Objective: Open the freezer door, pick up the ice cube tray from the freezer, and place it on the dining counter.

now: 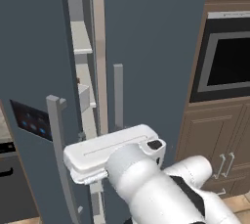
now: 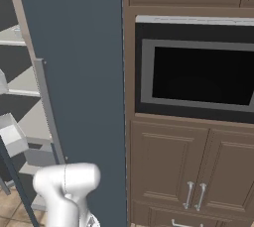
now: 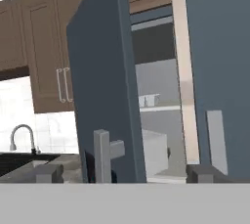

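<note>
Freezer door [image 3: 105, 86] stands partly ajar, swung out toward the camera; its vertical bar handle [image 3: 101, 155] rises just ahead of the gripper [image 3: 122, 173], between the two fingertips and closer to the left one. Jaws spread wide, nothing between the pads. Handle's long axis runs upright, so the jaws straddle it crosswise. Through the gap: freezer [image 3: 156, 110] interior, grey shelves, white bins. Ice cube tray cannot be made out on the shelves. In the left base view the door [image 1: 34, 71] carries the lit display panel [image 1: 31, 120]. Judgement: door needs swinging wider before any reach inside.
</note>
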Controlling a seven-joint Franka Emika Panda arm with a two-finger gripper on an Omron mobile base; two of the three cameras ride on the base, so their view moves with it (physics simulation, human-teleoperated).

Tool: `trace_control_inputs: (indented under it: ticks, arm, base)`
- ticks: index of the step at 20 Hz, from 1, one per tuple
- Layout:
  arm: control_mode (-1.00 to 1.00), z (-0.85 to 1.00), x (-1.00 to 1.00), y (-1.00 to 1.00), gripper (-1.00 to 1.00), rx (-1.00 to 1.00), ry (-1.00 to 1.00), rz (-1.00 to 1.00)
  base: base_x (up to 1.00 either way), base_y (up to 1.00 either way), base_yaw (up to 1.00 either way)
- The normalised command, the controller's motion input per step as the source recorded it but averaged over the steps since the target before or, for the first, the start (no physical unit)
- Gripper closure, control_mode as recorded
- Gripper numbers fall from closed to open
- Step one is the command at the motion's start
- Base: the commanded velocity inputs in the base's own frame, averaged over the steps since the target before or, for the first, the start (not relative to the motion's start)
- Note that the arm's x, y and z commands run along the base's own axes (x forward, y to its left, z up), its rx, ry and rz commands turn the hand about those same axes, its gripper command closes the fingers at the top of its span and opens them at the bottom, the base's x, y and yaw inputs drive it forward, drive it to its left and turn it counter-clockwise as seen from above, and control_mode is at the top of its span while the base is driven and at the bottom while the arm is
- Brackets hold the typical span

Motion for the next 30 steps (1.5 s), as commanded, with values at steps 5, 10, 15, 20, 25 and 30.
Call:
trace_control_inputs:
  ticks: [5,10,15,20,25,30]
  arm:
    - [-1.00,0.27,0.00,-1.00,-1.00,0.17,0.00,0.37]
    - [-1.00,0.15,0.23,-0.99,-1.00,0.17,0.00,0.41]
    - [-1.00,0.11,0.45,-0.79,-1.00,0.16,0.00,0.40]
    - [-1.00,-0.02,0.50,-0.10,-1.00,-0.02,-0.05,0.29]
    - [-1.00,-0.25,0.30,0.31,-1.00,-0.06,-0.24,0.25]
    - [-1.00,-0.14,0.16,0.47,-1.00,-0.01,-0.27,0.14]
  base:
    - [0.00,0.00,0.00]
    - [0.00,0.00,0.00]
    - [0.00,0.00,0.00]
    - [0.00,0.00,0.00]
    - [0.00,0.00,0.00]
    - [0.00,0.00,0.00]
